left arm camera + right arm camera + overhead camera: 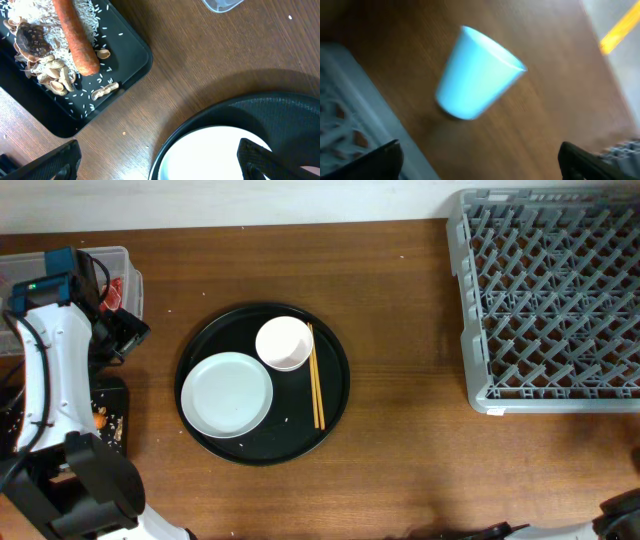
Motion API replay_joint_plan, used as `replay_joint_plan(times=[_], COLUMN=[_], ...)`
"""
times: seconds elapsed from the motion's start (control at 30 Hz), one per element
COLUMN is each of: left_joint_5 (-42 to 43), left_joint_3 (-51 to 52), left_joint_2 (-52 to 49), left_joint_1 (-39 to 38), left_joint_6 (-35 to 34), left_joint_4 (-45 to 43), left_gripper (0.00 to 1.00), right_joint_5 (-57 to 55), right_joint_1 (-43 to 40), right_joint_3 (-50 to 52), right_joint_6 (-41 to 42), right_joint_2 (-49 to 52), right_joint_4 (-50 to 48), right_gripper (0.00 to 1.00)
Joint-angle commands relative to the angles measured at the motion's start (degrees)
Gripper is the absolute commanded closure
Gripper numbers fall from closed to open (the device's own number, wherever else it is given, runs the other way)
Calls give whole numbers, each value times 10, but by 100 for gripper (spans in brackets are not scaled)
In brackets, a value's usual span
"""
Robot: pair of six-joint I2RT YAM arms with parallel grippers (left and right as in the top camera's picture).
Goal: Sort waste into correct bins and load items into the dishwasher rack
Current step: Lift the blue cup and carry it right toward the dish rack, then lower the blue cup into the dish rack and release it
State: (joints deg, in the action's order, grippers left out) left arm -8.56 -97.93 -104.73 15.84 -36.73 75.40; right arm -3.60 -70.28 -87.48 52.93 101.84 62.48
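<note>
My left gripper (124, 336) hangs open and empty over the table between the shallow black bin (112, 395) and the round black tray (262, 384); its fingers (160, 165) are short of the white plate's rim. The black bin (127, 65) holds rice (30, 10), an orange carrot (75, 37), a dark food bit (32, 37) and shells. The white plate (227, 393), white bowl (284, 343) and chopsticks (315, 375) lie on the tray. The clear tub (125, 260) holds a red wrapper (114, 292). My right gripper (480, 162) is open above the table near the pale blue cup (477, 75) lying on its side.
The grey dishwasher rack (550, 290) stands at the far right, with nothing in it; its edge shows blurred in the right wrist view (340, 100). The tub's corner shows in the left wrist view (220, 5). Stray rice grains lie on the table by the black bin.
</note>
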Motion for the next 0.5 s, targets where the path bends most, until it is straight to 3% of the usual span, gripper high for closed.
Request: replay_joint_plan(times=[0.0, 0.07, 0.1, 0.13, 0.17, 0.2, 0.23, 0.47], left_joint_5=[-2, -2, -2, -2, -2, -2, -2, -2], left_joint_3=[-3, -3, -3, -3, -3, -3, -3, -3], left_joint_2=[7, 7, 7, 7, 7, 7, 7, 7], left_joint_1=[1, 1, 1, 1, 1, 1, 1, 1], left_joint_6=[-6, -6, -6, -6, -6, -6, -6, -6], left_joint_4=[-1, -1, -1, -1, -1, -1, -1, -1], left_gripper=[1, 1, 1, 1, 1, 1, 1, 1], right_joint_5=[-2, -23, -31, -31, -31, -33, -38, -103], right_joint_1=[18, 17, 18, 17, 18, 20, 21, 21], right_joint_3=[9, 14, 23, 37, 50, 69, 89, 130], right_joint_6=[52, 52, 53, 69, 100, 123, 136, 196], right_joint_2=[-1, -1, -1, 2, 5, 7, 7, 7], right_joint_4=[-32, -46, -58, -72, -70, -70, -70, -102], right_gripper=[2, 2, 7, 25, 28, 26, 19, 10])
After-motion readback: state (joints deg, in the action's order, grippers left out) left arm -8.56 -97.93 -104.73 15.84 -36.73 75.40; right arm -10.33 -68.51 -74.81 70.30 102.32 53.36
